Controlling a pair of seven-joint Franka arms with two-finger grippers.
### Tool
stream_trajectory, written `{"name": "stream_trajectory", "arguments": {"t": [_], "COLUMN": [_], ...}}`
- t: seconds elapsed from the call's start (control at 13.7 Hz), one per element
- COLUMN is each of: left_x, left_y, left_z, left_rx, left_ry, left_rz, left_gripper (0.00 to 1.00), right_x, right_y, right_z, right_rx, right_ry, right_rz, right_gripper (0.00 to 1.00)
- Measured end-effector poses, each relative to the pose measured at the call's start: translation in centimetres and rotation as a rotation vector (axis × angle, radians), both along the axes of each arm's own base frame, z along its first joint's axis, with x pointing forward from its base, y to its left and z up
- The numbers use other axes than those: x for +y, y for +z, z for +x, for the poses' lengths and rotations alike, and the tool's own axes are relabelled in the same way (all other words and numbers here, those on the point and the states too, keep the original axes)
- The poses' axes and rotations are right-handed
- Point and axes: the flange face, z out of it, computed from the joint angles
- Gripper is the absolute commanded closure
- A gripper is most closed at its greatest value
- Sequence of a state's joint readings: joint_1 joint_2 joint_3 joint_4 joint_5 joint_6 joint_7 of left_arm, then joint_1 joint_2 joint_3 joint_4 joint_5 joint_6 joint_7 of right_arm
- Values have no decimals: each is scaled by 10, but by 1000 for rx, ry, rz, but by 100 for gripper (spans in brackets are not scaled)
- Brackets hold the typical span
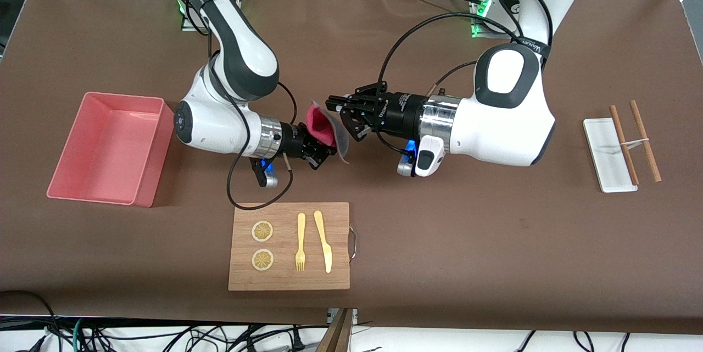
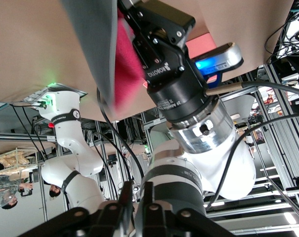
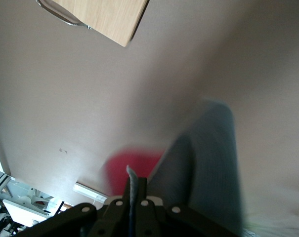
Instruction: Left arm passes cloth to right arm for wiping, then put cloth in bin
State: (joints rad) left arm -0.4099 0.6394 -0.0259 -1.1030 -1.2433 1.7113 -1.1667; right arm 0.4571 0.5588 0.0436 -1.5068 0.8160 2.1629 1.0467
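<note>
One cloth (image 1: pixel 325 128) hanging clamped in the right gripper (image 1: pixel 324 153), left gripper (image 1: pixel 343 113) — fingers parted — hovering beside it, one bin (image 1: pixel 82 183) sitting — two lemon slices (image 1: pixel 262 231) lying on the board (image 1: pixel 340 214).

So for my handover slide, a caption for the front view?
Right end effector holds the cloth as left end effector faces it, open.

A wooden board (image 1: pixel 289 246) on the tabletop (image 1: pixel 439 242) carries two lemon slices (image 1: pixel 262 231), a fork (image 1: pixel 300 242) and a knife (image 1: pixel 323 241). A small white board with wooden legs lies there too.
</note>
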Motion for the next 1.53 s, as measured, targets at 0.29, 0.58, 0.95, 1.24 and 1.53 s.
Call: {"name": "stream_trajectory", "arguments": {"t": [0.29,0.58,0.95,1.24,1.53], "left_x": [2,4,43,148,272], "left_y": [0,0,8,17,79], "left_z": [-1,-19,-39,-22,-54], "left_rx": [-34,-187,-299,-422,-551], "left_ry": [-13,-130,-298,-410,-578], "left_rz": [55,331,723,708,763], "left_gripper": [0,0,0,0,0], "right_x": [-14,-52,-154,-218,-239], "right_y": [3,20,36,54,55], "right_z": [8,18,22,20,18], "right_rx": [-10,-2,-20,-53,-48], "right_ry": [9,173,530,753,839], "right_rz": [-25,-129,-291,-390,-422], "right_gripper": [100,100,100,100,100]}}
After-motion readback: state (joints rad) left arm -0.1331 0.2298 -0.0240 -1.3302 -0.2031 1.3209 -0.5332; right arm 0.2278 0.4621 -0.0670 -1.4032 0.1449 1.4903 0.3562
